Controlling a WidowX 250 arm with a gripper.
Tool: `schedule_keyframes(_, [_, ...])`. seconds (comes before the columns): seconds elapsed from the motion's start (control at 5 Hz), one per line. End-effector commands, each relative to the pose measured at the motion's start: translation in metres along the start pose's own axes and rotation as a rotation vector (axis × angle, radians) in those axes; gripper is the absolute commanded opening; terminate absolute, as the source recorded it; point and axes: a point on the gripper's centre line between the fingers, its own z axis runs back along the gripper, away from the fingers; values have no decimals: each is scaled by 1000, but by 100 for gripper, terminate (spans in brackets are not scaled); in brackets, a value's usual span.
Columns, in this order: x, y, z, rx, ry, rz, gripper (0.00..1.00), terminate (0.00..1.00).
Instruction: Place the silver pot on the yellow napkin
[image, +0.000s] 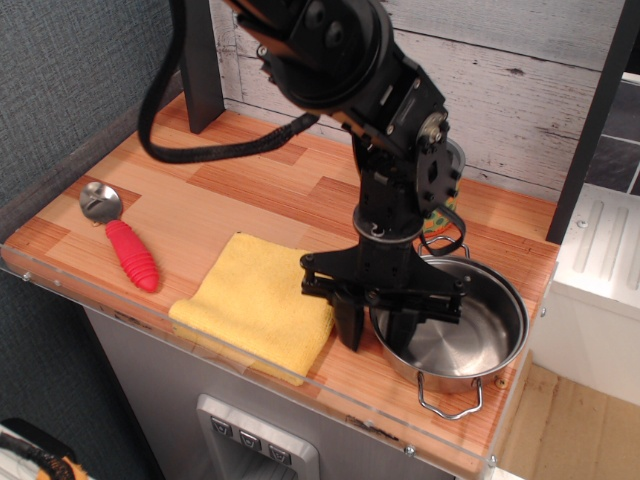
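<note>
The silver pot stands on the wooden table at the front right, one wire loop handle pointing to the front. The yellow napkin lies flat just left of the pot, not touching it. My gripper is down at the pot's left rim. One finger is outside the wall and the other is inside, and the two are partly open around the rim. The pot rests on the table.
A spoon with a red handle lies at the front left. A can with a dotted label stands behind the pot, mostly hidden by the arm. A clear lip runs along the table's front edge. A white plank wall stands at the back.
</note>
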Motion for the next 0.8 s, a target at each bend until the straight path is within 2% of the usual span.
schedule_keyframes(0.0, [8, 2, 31, -56, -73, 24, 0, 0])
schedule_keyframes(0.2, [11, 6, 44, -71, -108, 35, 0, 0])
schedule_keyframes(0.6, [6, 35, 70, -46, -164, 138, 0, 0])
